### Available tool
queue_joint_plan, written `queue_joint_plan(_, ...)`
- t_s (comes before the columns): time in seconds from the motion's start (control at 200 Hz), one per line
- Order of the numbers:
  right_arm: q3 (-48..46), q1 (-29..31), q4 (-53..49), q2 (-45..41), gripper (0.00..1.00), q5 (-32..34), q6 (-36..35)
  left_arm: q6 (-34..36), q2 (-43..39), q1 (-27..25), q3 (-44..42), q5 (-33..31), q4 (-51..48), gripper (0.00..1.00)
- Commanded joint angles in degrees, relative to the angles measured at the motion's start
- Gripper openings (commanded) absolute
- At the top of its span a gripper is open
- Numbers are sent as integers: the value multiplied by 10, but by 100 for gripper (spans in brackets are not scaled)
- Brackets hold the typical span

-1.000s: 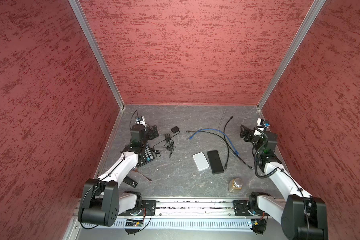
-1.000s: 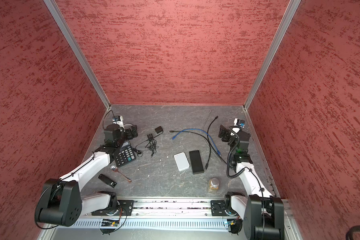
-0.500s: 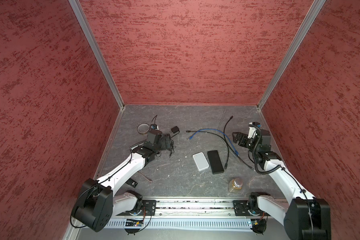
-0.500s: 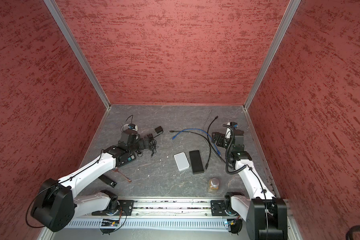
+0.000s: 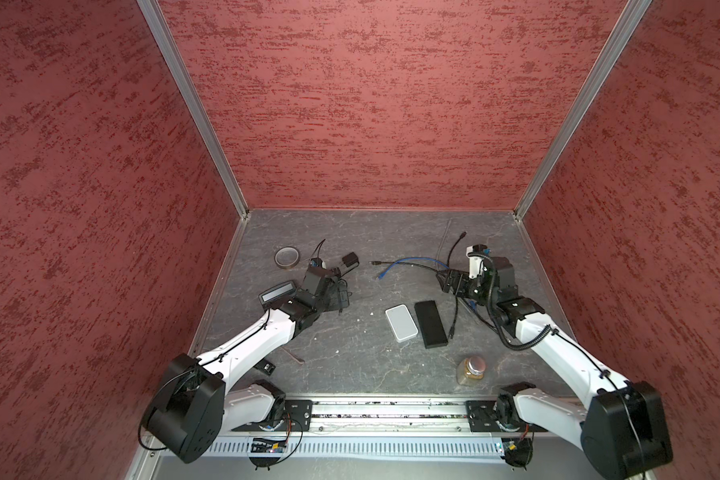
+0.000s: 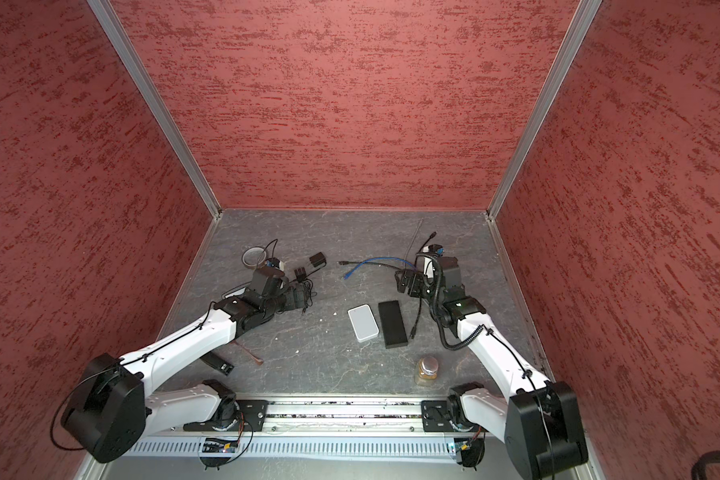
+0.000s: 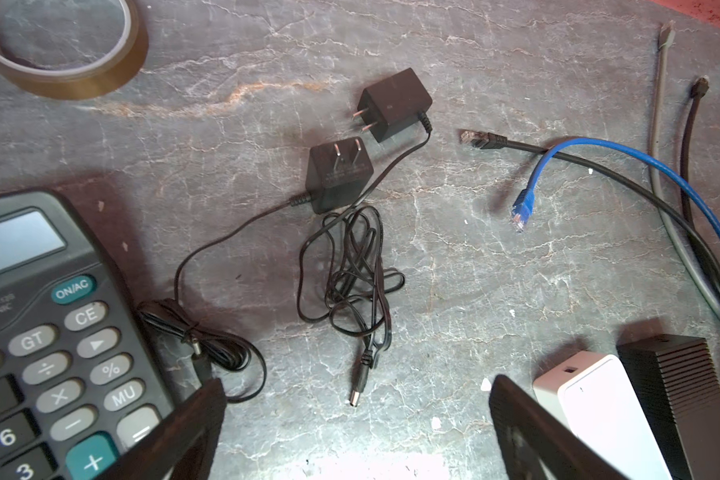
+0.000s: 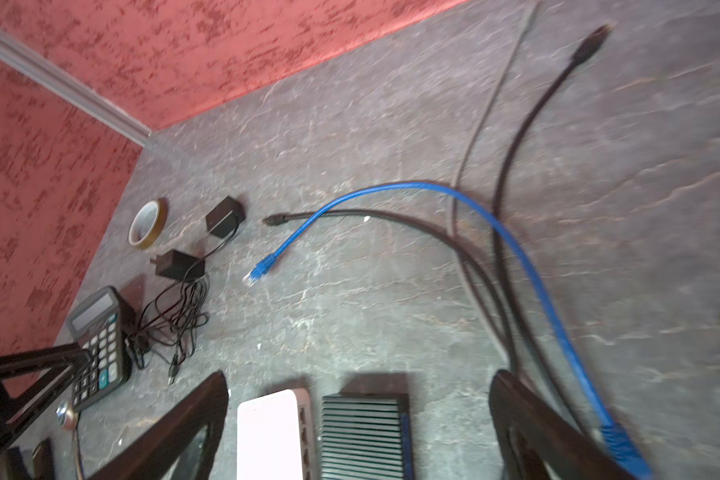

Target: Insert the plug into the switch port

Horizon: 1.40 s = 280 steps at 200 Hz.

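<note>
Red mottled walls close in a grey veined counter (image 5: 350, 365). The left fingers (image 7: 192, 428) stand wide with nothing between them, low over the tangled cord of a black adapter (image 7: 338, 174). Its barrel plug (image 7: 357, 392) lies loose on the counter in the gap ahead of them. A second ago these fingers sat back by the left wall above the calculator (image 5: 277, 293); the wrist has since swung toward the middle, baring the calculator's display and the tape roll (image 5: 287, 257). The left arm stretches long and low from its base. The right fingers (image 8: 528, 432) are likewise spread wide and empty, and they have come in from the right wall. They point over the white switch (image 8: 273, 436) and the black switch (image 8: 362, 436), which lie just beside each other, the white one's ports facing the black one. The blue cable (image 8: 391, 189) arcs across the counter, and its blue plug (image 8: 258, 270) lies free, well apart from both switches and near the black plug (image 7: 481, 139). The right arm folds at its elbow by the near rail, its wrist raised over the crossing cables
</note>
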Motion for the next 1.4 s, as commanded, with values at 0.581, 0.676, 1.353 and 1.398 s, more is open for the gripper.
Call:
queue_joint_plan(0.581, 77, 138, 57, 127, 94, 8, 29, -55, 25, -5, 35, 1, -51, 97)
queue_joint_plan(0.676, 75, 145, 59, 135, 93, 9, 32, -56, 45, -5, 43, 25, -39, 92)
queue_joint_plan(1.353, 53, 152, 75, 152, 90, 5, 38, -63, 176, -39, 125, -5, -73, 46)
queue_joint_plan(1.398, 49, 153, 78, 151, 90, 5, 39, -60, 182, -40, 130, -7, -73, 44)
